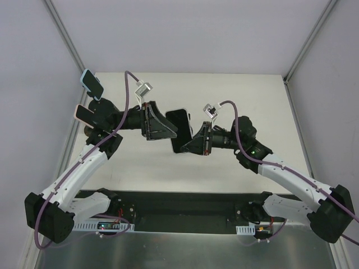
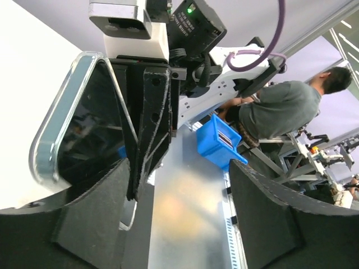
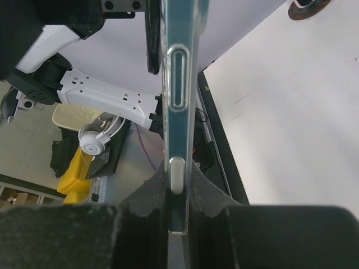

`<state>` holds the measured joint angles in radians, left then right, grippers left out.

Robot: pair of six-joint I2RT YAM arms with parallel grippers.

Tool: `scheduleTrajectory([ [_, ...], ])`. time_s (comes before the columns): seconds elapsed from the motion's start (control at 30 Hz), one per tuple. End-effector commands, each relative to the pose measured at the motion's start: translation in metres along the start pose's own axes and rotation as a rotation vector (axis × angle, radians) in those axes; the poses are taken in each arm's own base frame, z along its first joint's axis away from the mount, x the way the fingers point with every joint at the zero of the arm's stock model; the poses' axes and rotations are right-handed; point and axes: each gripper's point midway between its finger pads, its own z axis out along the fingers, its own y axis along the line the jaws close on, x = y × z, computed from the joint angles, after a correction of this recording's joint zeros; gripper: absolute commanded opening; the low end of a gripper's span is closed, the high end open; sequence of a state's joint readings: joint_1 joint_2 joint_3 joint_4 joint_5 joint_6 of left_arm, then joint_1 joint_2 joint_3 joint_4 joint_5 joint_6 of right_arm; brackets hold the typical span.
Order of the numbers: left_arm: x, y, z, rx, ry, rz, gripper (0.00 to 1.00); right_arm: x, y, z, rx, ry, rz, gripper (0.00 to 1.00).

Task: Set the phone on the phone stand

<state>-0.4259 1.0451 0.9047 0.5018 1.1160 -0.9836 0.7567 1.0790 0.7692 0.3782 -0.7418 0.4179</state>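
The right gripper is clamped tight on the phone. The right wrist view shows the phone edge-on, its thin side with the buttons rising straight up from between the two pads. From above, the phone hangs over the middle of the table, clear of the surface, with the right gripper gripping its near end.

The left gripper stands wide open. In the left wrist view the phone lies off to the outer side of one finger, not in the gap, and its lower corner is hidden behind that finger. Whether they touch cannot be told. From above, the left gripper is just beside the phone's left edge.

The phone stand is at the far left edge of the table, well apart from the phone and close to the left wall. Bare white table spreads behind and to the right of both grippers.
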Motion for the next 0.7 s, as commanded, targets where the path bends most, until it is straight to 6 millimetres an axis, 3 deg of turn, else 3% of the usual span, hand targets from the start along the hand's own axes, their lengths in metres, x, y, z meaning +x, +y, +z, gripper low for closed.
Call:
scheduleTrajectory([
  [0.0, -0.015, -0.039, -0.004, 0.016, -0.028, 0.138, 0.76, -0.037, 0.045, -0.023, -0.116, -0.138, -0.212, 0.01],
  [0.17, -0.025, -0.024, -0.019, -0.224, -0.104, 0.213, 0.99, -0.027, 0.043, -0.036, -0.094, -0.102, -0.244, 0.01],
  [0.27, -0.033, 0.014, -0.017, -0.341, -0.16, 0.076, 0.99, -0.026, 0.043, -0.035, -0.097, -0.075, -0.259, 0.01],
  [0.3, -0.03, 0.021, -0.013, -0.326, -0.142, 0.03, 0.99, -0.025, 0.044, -0.034, -0.102, -0.07, -0.258, 0.01],
  [0.33, -0.03, 0.012, -0.003, -0.234, -0.11, 0.043, 0.99, -0.025, 0.045, -0.034, -0.107, -0.069, -0.26, 0.01],
  [0.37, -0.031, 0.016, 0.005, -0.203, -0.093, -0.019, 0.93, -0.026, 0.047, -0.034, -0.112, -0.071, -0.27, 0.01],
  [0.57, -0.022, -0.022, 0.035, -0.024, -0.032, 0.092, 0.66, -0.023, 0.05, -0.034, -0.125, -0.068, -0.29, 0.01],
  [0.67, -0.018, -0.02, 0.049, 0.018, 0.02, 0.048, 0.52, -0.02, 0.05, -0.035, -0.133, -0.059, -0.286, 0.01],
])
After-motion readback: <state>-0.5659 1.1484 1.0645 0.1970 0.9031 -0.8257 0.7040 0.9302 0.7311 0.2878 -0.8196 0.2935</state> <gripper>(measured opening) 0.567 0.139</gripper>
